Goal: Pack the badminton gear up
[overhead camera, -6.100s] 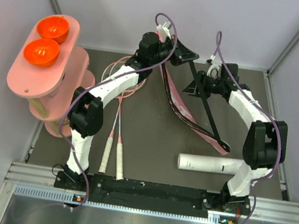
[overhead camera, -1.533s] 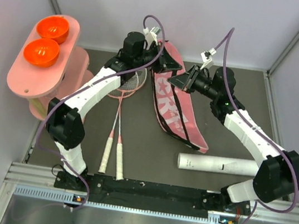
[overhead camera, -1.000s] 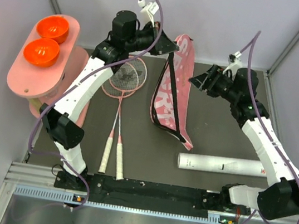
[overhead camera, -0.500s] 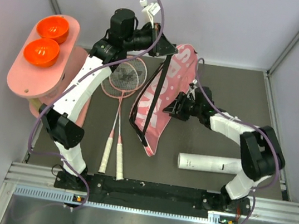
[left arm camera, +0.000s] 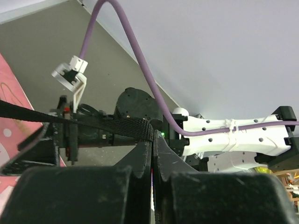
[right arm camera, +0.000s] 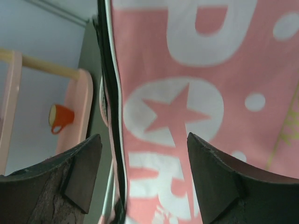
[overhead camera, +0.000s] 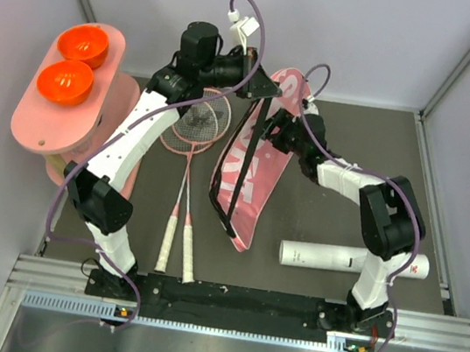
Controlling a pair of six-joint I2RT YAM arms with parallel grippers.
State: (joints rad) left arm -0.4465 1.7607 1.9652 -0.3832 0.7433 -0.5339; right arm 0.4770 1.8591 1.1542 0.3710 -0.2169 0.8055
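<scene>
The pink racket-shaped bag (overhead camera: 250, 165) lettered "SPORT" hangs tilted at mid-table. My left gripper (overhead camera: 254, 80) is shut on its black strap (left arm camera: 117, 126) and holds its top end up; the strap (overhead camera: 247, 156) runs down the bag's front. My right gripper (overhead camera: 277, 132) is open with its fingers spread close against the bag's lettered face (right arm camera: 187, 93). Two pink-framed rackets (overhead camera: 193, 130) with white handles (overhead camera: 179, 243) lie left of the bag. The long white tube (overhead camera: 351, 260) lies at front right.
A pink oval stand (overhead camera: 66, 93) with two orange bowls (overhead camera: 65, 80) stands at the far left. Grey walls close in the dark mat at the back and sides. The arm bases sit on a black rail (overhead camera: 234, 300) at the near edge.
My right gripper has moved back along the bag toward its top end. The left gripper has shifted slightly, still holding the strap. The bag has swung a little.
</scene>
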